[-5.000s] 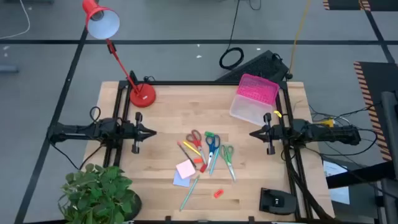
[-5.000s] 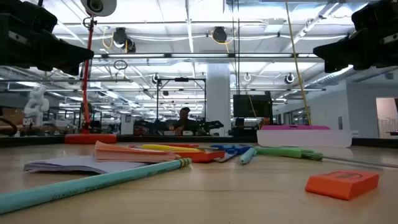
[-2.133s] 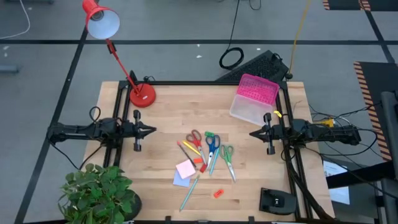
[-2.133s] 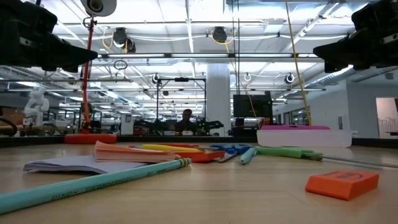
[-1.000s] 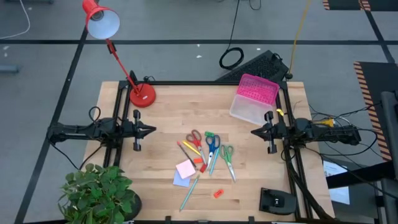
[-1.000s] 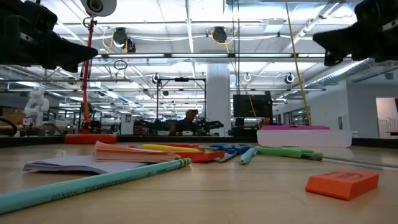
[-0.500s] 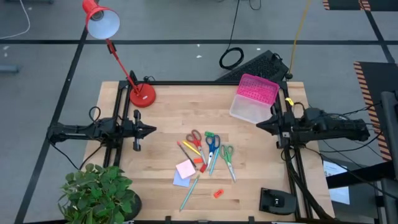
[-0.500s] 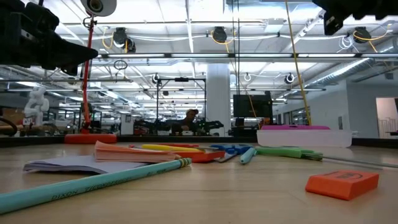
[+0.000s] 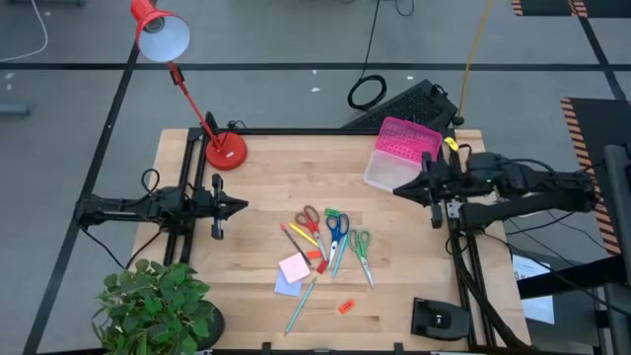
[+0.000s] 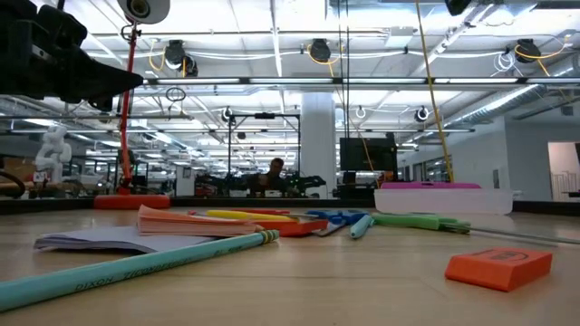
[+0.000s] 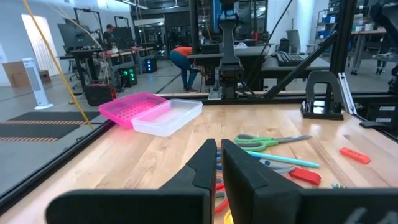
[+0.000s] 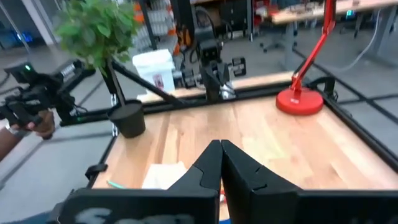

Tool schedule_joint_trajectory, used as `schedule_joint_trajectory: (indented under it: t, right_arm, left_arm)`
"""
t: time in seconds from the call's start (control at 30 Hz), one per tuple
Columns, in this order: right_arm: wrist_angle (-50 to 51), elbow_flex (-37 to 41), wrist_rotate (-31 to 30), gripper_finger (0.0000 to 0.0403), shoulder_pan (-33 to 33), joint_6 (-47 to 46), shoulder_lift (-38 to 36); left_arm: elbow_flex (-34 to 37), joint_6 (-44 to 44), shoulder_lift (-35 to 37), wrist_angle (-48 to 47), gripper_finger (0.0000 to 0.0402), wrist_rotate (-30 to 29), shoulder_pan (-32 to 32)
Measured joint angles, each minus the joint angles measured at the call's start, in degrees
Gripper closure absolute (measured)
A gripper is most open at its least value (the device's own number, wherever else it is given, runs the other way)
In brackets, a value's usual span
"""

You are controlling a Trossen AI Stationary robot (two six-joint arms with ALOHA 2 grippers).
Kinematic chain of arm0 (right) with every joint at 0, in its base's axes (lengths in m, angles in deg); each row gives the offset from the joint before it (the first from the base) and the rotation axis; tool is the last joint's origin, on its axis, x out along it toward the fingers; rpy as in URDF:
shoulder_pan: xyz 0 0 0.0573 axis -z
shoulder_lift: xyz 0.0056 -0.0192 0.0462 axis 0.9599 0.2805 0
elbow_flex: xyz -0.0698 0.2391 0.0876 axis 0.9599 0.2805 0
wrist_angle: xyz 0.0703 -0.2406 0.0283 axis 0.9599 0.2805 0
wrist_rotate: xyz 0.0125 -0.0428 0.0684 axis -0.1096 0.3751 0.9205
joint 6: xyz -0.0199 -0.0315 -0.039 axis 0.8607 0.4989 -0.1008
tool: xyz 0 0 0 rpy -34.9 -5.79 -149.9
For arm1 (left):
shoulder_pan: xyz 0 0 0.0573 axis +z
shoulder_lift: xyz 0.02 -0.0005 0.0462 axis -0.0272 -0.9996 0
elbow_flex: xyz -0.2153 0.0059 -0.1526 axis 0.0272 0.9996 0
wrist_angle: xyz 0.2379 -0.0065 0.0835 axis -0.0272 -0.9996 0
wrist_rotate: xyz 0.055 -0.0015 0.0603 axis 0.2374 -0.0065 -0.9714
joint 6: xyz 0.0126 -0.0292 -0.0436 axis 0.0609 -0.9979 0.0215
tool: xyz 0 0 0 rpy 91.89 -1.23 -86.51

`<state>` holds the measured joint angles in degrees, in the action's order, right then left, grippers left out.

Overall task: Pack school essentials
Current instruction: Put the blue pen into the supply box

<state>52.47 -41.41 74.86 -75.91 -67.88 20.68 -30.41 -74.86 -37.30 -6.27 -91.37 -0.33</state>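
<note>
The school essentials lie loose on the middle of the table. They are red scissors (image 9: 309,219), blue scissors (image 9: 337,229), green scissors (image 9: 360,247), a pink sticky-note pad (image 9: 294,267) on a lavender one (image 9: 284,286), a teal pencil (image 9: 301,306) and an orange eraser (image 9: 345,307). My left gripper (image 9: 242,207) hovers shut at the left, pointing toward them. My right gripper (image 9: 396,189) hangs shut, raised, beside the near side of the clear box with the pink lid (image 9: 402,156). Both grippers hold nothing.
A red desk lamp's base (image 9: 225,151) stands at the far left of the table. A potted plant (image 9: 158,306) sits at the near left corner and a black device (image 9: 439,318) at the near right. A keyboard (image 9: 404,104) lies beyond the far edge.
My right gripper has risen, leaving the top of the low view. It has also moved toward the table's far edge, up to the clear box. My left gripper has kept still, and nothing on the table has moved.
</note>
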Motion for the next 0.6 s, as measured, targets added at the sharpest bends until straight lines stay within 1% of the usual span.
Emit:
schedule_joint_trajectory:
  t: [0.13,0.3,0.37,0.6]
  right_arm:
    - [3.0,-5.6,-0.2,0.0403,-0.1,-0.9,4.7]
    - [10.6,-11.7,-6.7,0.0403,-1.6,-0.5,8.9]
    - [11.9,-12.6,-8.9,0.0403,-2.5,-0.3,9.8]
    - [15.0,-12.7,-13.7,0.0403,-6.5,-1.1,11.6]
  left_arm:
    - [0.0,-1.1,0.0,-0.1,0.0373,0.0,0.0]
    - [0.0,-2.3,0.0,-0.2,0.0373,-0.3,0.0]
    - [0.0,-2.4,0.0,-0.2,0.0373,-1.2,0.0]
    - [0.0,-3.0,0.0,-0.2,0.0373,-1.6,0.0]
